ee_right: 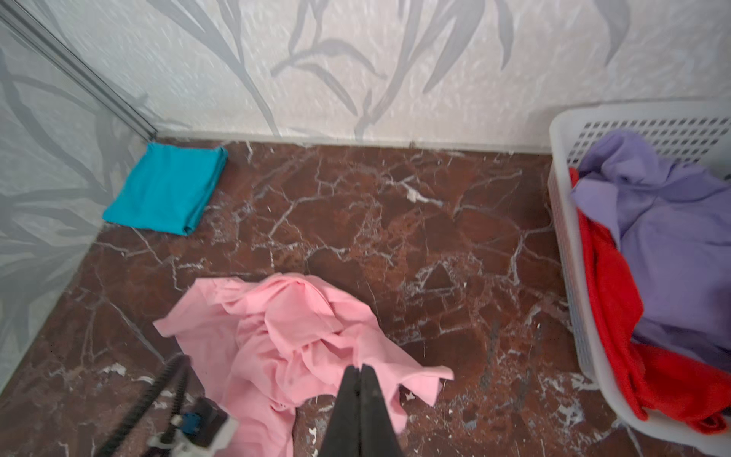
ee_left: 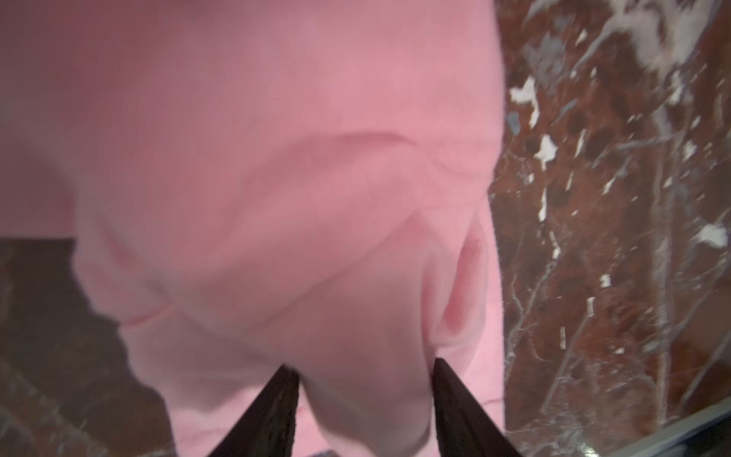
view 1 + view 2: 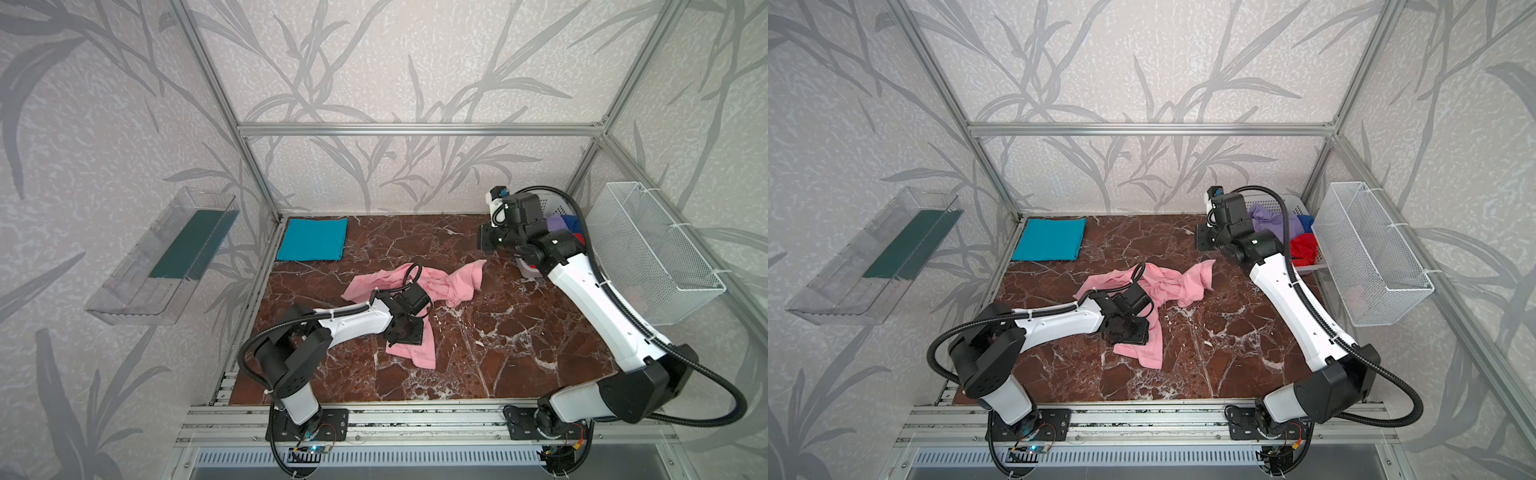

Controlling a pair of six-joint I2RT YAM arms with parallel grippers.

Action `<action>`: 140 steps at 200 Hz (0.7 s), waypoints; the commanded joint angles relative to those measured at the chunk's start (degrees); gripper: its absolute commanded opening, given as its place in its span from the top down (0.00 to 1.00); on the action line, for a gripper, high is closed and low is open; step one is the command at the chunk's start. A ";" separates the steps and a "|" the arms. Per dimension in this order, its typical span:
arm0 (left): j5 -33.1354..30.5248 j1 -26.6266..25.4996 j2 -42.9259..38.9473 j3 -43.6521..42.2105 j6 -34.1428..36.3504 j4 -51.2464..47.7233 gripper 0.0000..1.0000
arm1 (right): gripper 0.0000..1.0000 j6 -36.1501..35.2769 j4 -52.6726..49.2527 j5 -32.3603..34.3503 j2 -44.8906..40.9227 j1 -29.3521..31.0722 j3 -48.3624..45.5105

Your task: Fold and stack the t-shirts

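**Pink shirt crumpled mid-table, left claw down on it**

Top views: The pink shirt (image 3: 457, 278) lies crumpled near the middle of the brown marble table (image 3: 519, 332), spread from the centre toward the front. The left claw (image 3: 405, 334) is down on its front part, and from here its jaws are hidden by the wrist. The teal shirt (image 3: 311, 239) lies folded flat in the back left corner, well apart from the pink one. At the back right, the right claw (image 3: 1202, 239) hangs above the table, clear of the cloth, just beside the white basket (image 3: 1266, 205). In the basket are 3 shirts: lavender (image 3: 1271, 222), blue (image 3: 1307, 222) and red (image 3: 1304, 247). A wire bin (image 3: 1370, 249) hangs on the right wall.

Left wrist: The pink shirt (image 2: 277, 158) fills most of the picture, blurred, with marble (image 2: 613, 198) beside it. The 2 black fingers (image 2: 277, 415) stand apart, and a rounded fold of pink cloth bulges between them, touching both.

Right wrist: The 2 fingers of the right claw (image 1: 360, 368) are pressed together with nothing between them. Beyond them the pink shirt (image 1: 285, 336) lies rumpled on the table, the teal shirt (image 1: 166, 190) sits folded in the far corner, and the lavender (image 1: 672, 237) and red (image 1: 609, 296) shirts lie inside the basket (image 1: 561, 130).
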 commanded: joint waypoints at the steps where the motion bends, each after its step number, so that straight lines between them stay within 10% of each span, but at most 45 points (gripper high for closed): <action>1: 0.55 0.10 0.97 2.94 1.10 -1.24 0.83 | 1.00 -0.77 -3.31 0.77 -1.68 -0.24 2.36; 10: -0.48 0.17 0.76 3.81 2.05 -2.18 1.00 | 1.00 -0.86 -3.59 0.98 -1.82 -0.24 2.48; 71: -3.76 10.63 -4.95 22.25 11.61 -19.27 1.00 | 1.00 -3.37 -5.35 1.12 -1.16 0.12 -0.97; 107: -10.12 16.58 -9.91 43.34 18.17 -27.87 1.00 | 0.40 -4.52 -2.28 3.63 -1.87 3.46 -12.65; 140: -10.89 17.25 -12.69 50.43 18.28 -28.18 1.00 | 0.17 -5.23 0.98 6.47 1.23 7.00 -20.52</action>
